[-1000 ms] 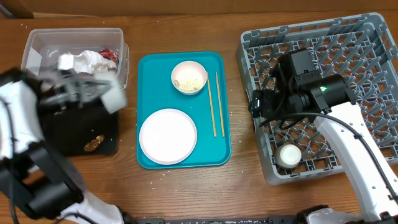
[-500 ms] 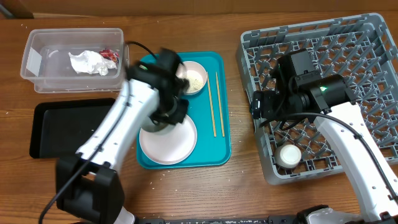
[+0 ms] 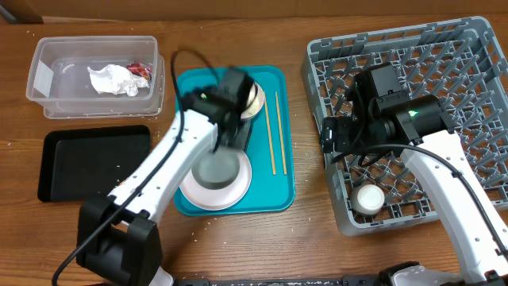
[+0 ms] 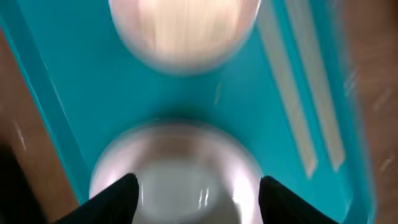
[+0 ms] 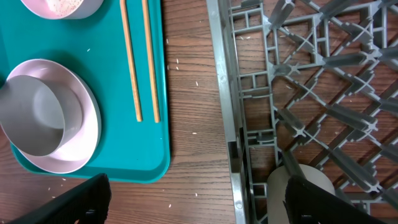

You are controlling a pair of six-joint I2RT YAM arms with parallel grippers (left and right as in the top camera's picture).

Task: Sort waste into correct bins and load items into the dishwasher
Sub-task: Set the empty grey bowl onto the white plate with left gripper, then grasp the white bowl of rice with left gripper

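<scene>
Napkin (image 3: pixel 107 79) and wrapper (image 3: pixel 140 71) lie in the clear tub (image 3: pixel 71 54). On the teal tray (image 3: pixel 278 191), the left fingers (image 4: pixel 118 199), spread wide and holding nothing, hover blurred over an empty bowl (image 4: pixel 180 180) sitting off-centre on the plate (image 5: pixel 87 137). A hasty sweep could clip the grain bowl (image 4: pixel 183 28) beyond and scatter grains. The right fingers (image 5: pixel 93 199), open and empty, hang at the edge of the dish rack (image 5: pixel 292 93), which has a cup (image 5: pixel 298 193) inside.

On the teal tray (image 3: pixel 283 187): two bowls (image 3: pixel 216 168), one plate (image 3: pixel 236 187), two chopsticks (image 5: pixel 150 62). Left of it: one tub (image 3: pixel 48 56), one black tray (image 3: pixel 87 159), one napkin (image 3: pixel 107 78), one wrapper (image 3: pixel 140 70). Right: one rack (image 3: pixel 444 63), one cup (image 3: pixel 369 199).
</scene>
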